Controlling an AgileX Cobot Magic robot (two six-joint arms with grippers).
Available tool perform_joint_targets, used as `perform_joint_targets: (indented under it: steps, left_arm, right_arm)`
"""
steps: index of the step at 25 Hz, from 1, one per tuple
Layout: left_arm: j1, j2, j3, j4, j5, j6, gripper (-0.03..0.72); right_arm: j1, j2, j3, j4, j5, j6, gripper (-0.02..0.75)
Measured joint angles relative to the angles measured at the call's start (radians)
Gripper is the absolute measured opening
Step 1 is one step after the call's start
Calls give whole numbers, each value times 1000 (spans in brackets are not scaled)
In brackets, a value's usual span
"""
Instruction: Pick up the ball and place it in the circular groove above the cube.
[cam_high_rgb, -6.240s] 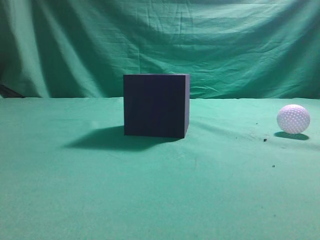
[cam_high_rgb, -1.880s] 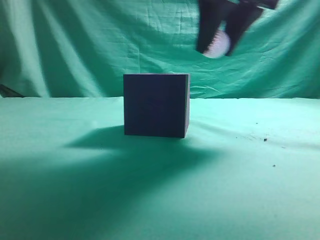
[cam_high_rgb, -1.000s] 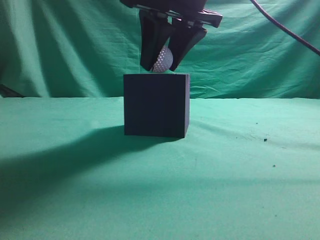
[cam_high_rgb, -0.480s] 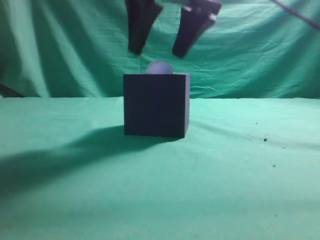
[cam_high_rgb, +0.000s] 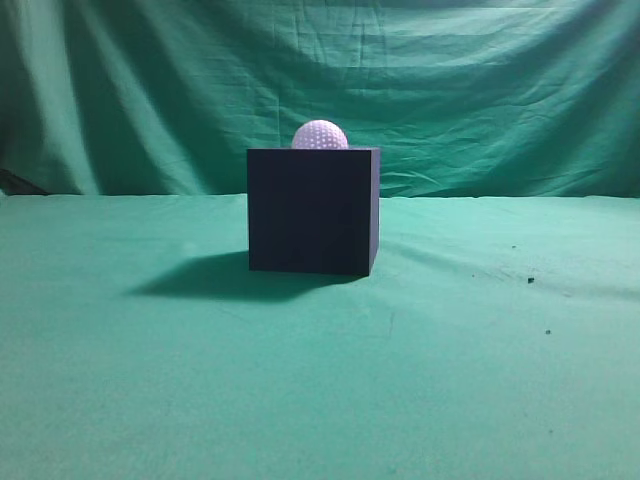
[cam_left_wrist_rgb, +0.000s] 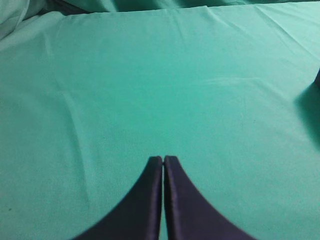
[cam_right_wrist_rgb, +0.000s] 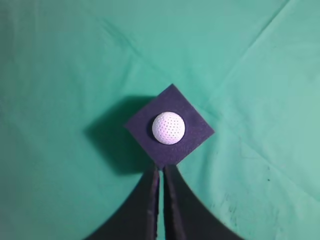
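My left tool (cam_left_wrist_rgb: 163, 159) is closed on nothing, parked over bare green worktop (cam_left_wrist_rgb: 150, 90) well left of the action. Only risk there: if I swing it right without lifting, it could clip the cube and shake things loose.

Centre of the scene: the cube (cam_high_rgb: 312, 210) stands on the worktop, and the ball (cam_high_rgb: 319, 135) sits on its top face, roughly centred and low enough that its bottom is hidden behind the top edge. I read that as seated in the groove, but I can't see the groove itself.

My right tool (cam_right_wrist_rgb: 161, 170) is closed and empty, looking straight down from high above; the ball (cam_right_wrist_rgb: 168, 128) shows in the middle of the cube's top (cam_right_wrist_rgb: 192, 134).

Failure modes from here:
- ball not fully seated, so any vibration rolls it off
- I descend again and nudge the ball or cube
- the cloth gets tugged and shifts the cube
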Motion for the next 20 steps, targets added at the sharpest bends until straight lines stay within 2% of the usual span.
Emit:
perform_joint_targets:
  steps: [5,10,20]
  left_arm:
    - [0,0,0,0,0,0,0]
    - [0,0,0,0,0,0,0]
    - [0,0,0,0,0,0,0]
  right_arm:
    - [0,-160,58,-8,7,62,0]
    - [0,-349,245,-29,1,93,0]
    - [0,-727,741,-27,-362,117,0]
